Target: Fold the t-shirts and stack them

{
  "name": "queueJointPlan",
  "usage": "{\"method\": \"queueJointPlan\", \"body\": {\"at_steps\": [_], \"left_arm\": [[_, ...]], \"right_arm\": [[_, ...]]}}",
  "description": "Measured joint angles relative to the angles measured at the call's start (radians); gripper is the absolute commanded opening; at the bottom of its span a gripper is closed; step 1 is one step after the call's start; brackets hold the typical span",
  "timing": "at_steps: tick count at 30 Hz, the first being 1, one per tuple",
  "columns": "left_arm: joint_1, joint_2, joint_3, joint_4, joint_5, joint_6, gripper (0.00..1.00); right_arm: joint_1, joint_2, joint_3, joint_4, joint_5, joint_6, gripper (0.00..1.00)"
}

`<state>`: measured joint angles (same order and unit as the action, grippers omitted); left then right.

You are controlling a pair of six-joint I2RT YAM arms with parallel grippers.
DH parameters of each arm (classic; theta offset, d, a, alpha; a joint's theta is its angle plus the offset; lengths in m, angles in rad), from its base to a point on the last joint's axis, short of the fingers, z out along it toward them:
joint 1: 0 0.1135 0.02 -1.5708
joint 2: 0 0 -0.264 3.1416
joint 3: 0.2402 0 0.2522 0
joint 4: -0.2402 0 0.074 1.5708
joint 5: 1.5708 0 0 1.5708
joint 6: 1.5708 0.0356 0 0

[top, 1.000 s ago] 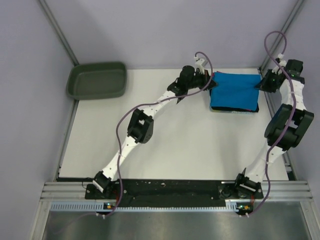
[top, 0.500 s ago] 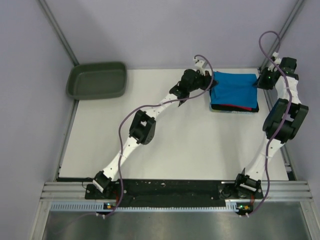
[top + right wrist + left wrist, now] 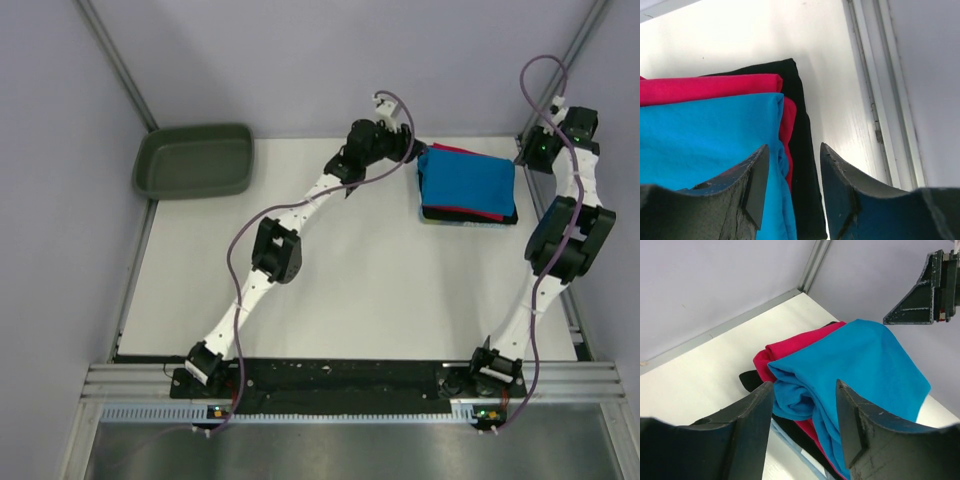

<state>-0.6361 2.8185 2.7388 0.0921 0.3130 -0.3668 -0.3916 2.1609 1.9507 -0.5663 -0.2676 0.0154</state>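
The t-shirts lie stacked at the table's back right. A folded turquoise shirt (image 3: 467, 182) is on top, over a red one (image 3: 455, 150), a black one and a light one (image 3: 440, 222). My left gripper (image 3: 408, 152) hovers open just off the stack's left edge. In the left wrist view its jaws (image 3: 804, 390) stand apart around the turquoise fold (image 3: 865, 365) without pinching it, with the red (image 3: 795, 347) and black (image 3: 751, 380) layers beneath. My right gripper (image 3: 527, 155) is open at the stack's right edge. Its fingers (image 3: 792, 150) straddle the turquoise (image 3: 705, 140), red (image 3: 715, 85) and black (image 3: 802, 150) edges.
A dark olive-green tub (image 3: 194, 160) sits at the back left corner. The enclosure's walls and metal frame posts (image 3: 560, 70) stand close behind the stack and beside the right arm. The table's right rail (image 3: 880, 100) runs next to the right gripper.
Both grippers have opened and let go of the turquoise shirt, which now rests on the stack. The left gripper has drawn back leftward, and the right one has shifted slightly.
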Motion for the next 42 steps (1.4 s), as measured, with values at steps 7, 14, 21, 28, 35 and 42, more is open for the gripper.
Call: {"method": "queueJointPlan", "body": {"at_steps": [7, 14, 21, 28, 35, 42], "left_arm": [[0.073, -0.064, 0.011, -0.22, 0.149, 0.005, 0.7], [0.17, -0.294, -0.282, -0.453, 0.229, 0.116, 0.69], [0.276, -0.489, -0.507, -0.602, 0.248, 0.266, 0.68], [0.298, -0.555, -0.555, -0.685, 0.252, 0.344, 0.67], [0.294, -0.555, -0.56, -0.702, 0.251, 0.363, 0.66], [0.294, -0.555, -0.56, -0.702, 0.246, 0.381, 0.66]], "right_arm": [[0.128, -0.069, 0.018, 0.025, 0.049, -0.049, 0.48], [0.375, -0.037, 0.18, 0.079, 0.068, -0.085, 0.47], [0.477, 0.091, 0.269, 0.111, 0.188, -0.17, 0.44], [0.494, 0.202, 0.267, 0.061, 0.279, -0.244, 0.35], [0.5, 0.205, 0.256, 0.049, 0.286, -0.266, 0.19], [0.515, 0.198, 0.231, 0.048, 0.266, -0.27, 0.28]]}}
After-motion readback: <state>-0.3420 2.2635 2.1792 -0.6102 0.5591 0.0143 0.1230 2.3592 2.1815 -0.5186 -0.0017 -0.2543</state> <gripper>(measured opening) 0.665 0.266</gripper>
